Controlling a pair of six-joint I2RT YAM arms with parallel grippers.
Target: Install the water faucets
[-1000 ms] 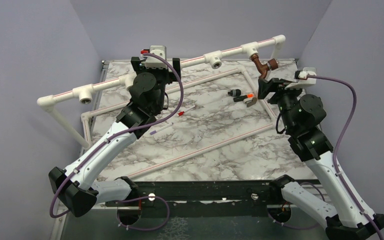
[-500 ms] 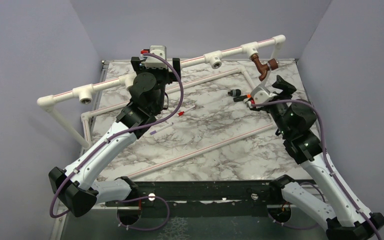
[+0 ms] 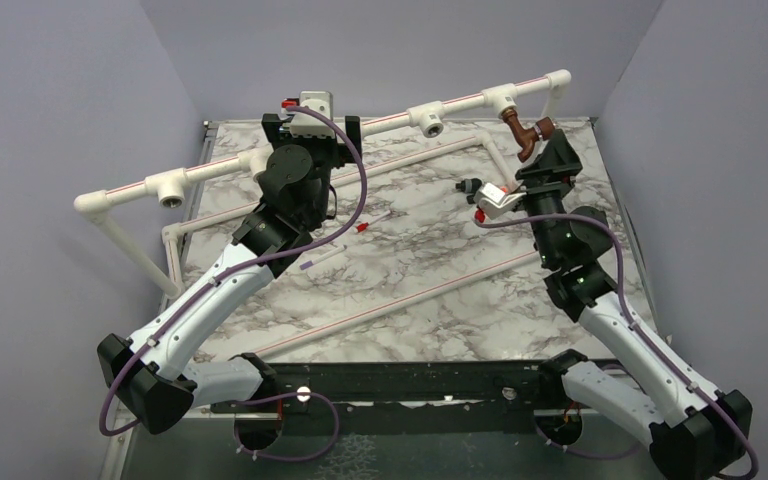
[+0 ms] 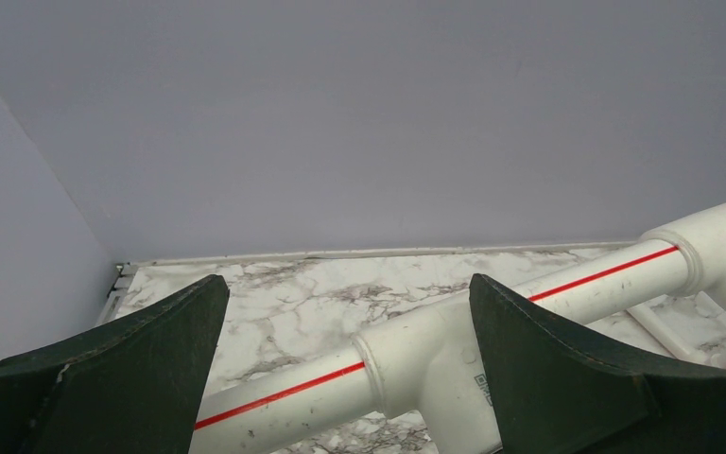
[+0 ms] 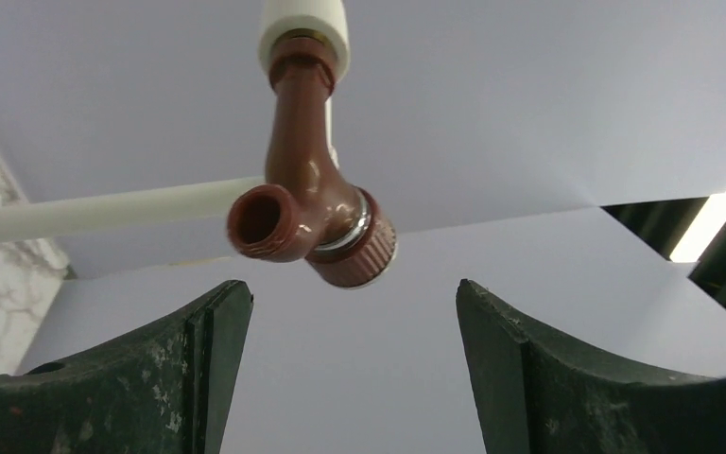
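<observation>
At the near edge of the counter (image 3: 430,290) the two arms are leaning away from their bases, the left one's forearm towards the back right and the right one's towards the back left. Between them a thin white pipe (image 3: 400,300) with a red stripe is lying aslant on the marble. Farther in, a small red-tipped piece (image 3: 362,228) is lying near the left arm's wrist, and a short black part (image 3: 470,186) is sitting just beside the right arm's wrist camera.

Beyond these, the left gripper (image 4: 348,284) is hovering at the raised white pipe (image 3: 460,103) that is running along the back of the counter. Its fingers are standing well apart, and in the left wrist view a white tee fitting (image 4: 425,350) of that pipe is showing between them, with neither finger visibly touching it.

Towards the far right corner, the right gripper (image 5: 348,293) is pointing up at the water faucet (image 5: 307,208), its fingers spread wide and holding nothing. The reddish-brown faucet is hanging from a white fitting (image 5: 304,26) on the raised pipe, its open spout facing the right wrist camera and a silvery ring showing behind its round end. It is sitting above the gap between the fingers, apart from both.
</observation>
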